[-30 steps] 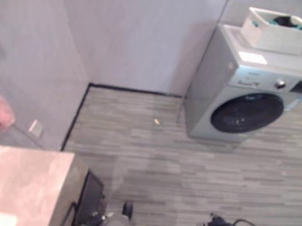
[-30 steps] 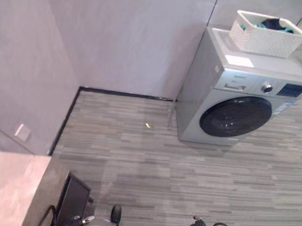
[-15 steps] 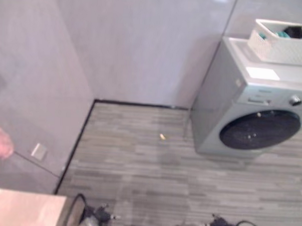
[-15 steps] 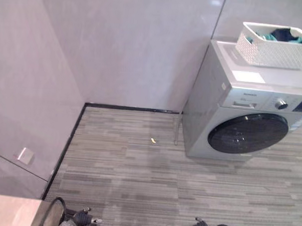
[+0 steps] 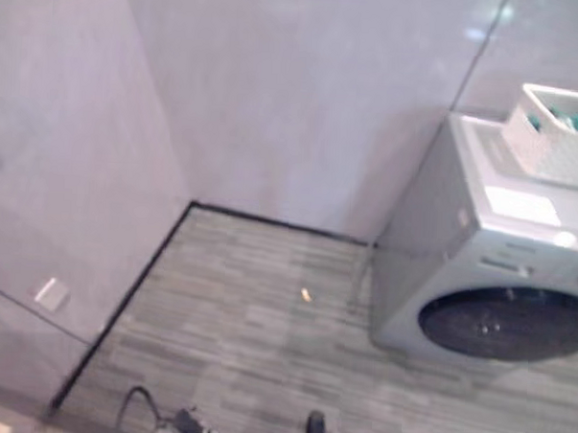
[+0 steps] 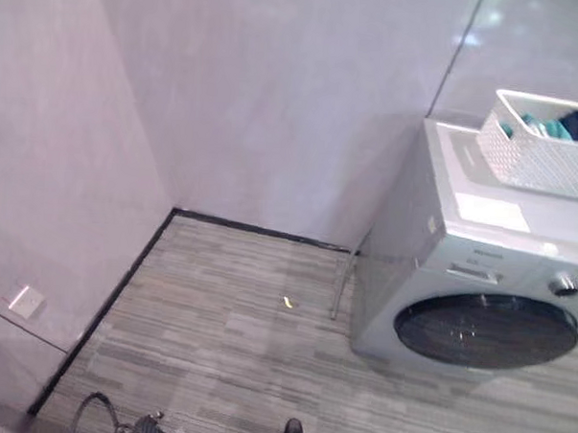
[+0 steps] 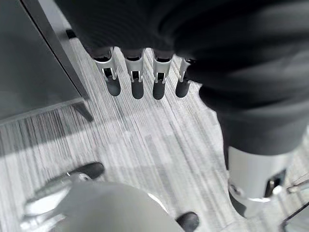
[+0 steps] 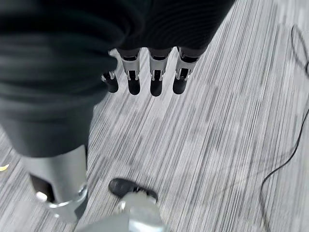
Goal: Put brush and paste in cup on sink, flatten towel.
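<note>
The head camera has swung away from the surface toward the bare wall corner. Left robot hand (image 7: pixel 140 79) and right robot hand (image 8: pixel 145 77) hang with fingers relaxed, holding nothing. Brush, paste, cup and towel lie outside the view; no task step has started.

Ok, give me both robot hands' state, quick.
Left robot hand: open, fingers straight, holding nothing.
Right robot hand: open, fingers straight, holding nothing.

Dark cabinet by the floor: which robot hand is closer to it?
Left. The left hand hangs open with its fingers just beside the dark cabinet. The right hand hangs open over striped floor, probably farther away.
</note>
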